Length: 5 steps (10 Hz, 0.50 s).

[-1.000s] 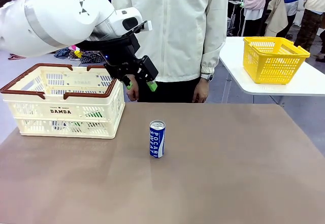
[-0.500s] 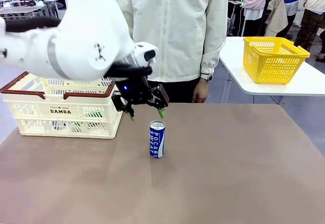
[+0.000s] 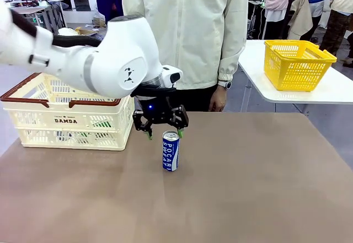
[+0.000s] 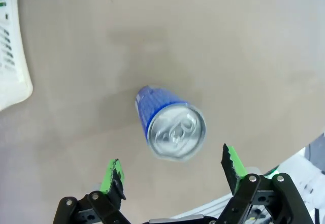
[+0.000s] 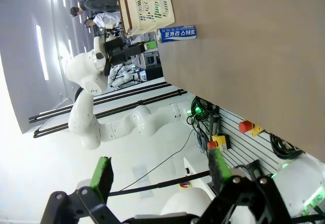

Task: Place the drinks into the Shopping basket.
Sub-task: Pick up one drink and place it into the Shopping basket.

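Note:
A blue and white can (image 3: 170, 151) stands upright near the middle of the brown table; its silver top (image 4: 177, 132) faces the left wrist camera. My left gripper (image 3: 164, 134) hangs open just above and slightly behind the can, green fingertips (image 4: 112, 176) on either side of the top but apart from it. The cream Shopping basket (image 3: 69, 111) marked DAMDA sits at the table's left, with a green can (image 3: 102, 124) dimly seen through its lattice. My right gripper (image 5: 160, 173) is open and holds nothing; far off in its view lies the can (image 5: 176, 33) beside the basket (image 5: 147, 3).
A person in a pale jacket (image 3: 187, 33) stands at the far edge, hands down. A yellow basket (image 3: 297, 62) rests on a white side table (image 3: 325, 91) at the right. The brown tabletop (image 3: 248, 182) spreads wide to the right and front.
My left arm has swung from above the basket's right end down and to the right, bringing the open gripper over the can. The can has not moved.

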### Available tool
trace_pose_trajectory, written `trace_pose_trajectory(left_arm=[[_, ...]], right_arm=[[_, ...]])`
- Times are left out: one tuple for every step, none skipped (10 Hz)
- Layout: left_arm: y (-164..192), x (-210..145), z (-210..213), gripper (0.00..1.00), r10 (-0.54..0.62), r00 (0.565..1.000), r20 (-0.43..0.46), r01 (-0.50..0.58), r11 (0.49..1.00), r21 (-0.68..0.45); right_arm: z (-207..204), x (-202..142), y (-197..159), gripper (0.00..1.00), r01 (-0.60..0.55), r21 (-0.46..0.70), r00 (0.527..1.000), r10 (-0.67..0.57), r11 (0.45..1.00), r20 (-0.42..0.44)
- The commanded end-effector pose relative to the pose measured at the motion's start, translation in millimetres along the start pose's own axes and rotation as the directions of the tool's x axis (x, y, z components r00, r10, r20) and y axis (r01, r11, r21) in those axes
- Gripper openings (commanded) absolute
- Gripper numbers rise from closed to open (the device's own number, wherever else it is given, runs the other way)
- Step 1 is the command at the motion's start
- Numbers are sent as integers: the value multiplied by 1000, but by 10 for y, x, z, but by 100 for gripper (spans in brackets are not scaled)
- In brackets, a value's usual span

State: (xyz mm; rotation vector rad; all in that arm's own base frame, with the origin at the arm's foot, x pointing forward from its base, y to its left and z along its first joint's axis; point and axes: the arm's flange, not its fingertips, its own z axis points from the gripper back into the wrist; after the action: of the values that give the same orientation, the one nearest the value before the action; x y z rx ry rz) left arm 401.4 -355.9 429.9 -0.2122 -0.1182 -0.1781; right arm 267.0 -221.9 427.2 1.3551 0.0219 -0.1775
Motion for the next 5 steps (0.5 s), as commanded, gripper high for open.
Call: trace_pose_trajectory(left_arm=[[-202, 273, -25, 100, -4, 999, -42, 4, 1000, 11], [-238, 357, -123, 100, 7, 998, -61, -5, 1000, 25], [-245, 387, -194, 100, 12, 996, -85, -9, 999, 37], [-235, 414, -270, 100, 27, 994, -110, -21, 998, 61], [-219, 425, -347, 100, 47, 990, -132, -34, 995, 97]], right_arm=[[9, -19, 24, 100, 11, 2, 1000, -11, 1000, -1], [9, -19, 24, 100, 11, 2, 1000, -11, 1000, -1], [9, -19, 24, 100, 11, 2, 1000, -11, 1000, -1], [9, -19, 24, 100, 11, 2, 1000, -11, 1000, -1], [9, -19, 24, 100, 11, 2, 1000, -11, 1000, -1]])
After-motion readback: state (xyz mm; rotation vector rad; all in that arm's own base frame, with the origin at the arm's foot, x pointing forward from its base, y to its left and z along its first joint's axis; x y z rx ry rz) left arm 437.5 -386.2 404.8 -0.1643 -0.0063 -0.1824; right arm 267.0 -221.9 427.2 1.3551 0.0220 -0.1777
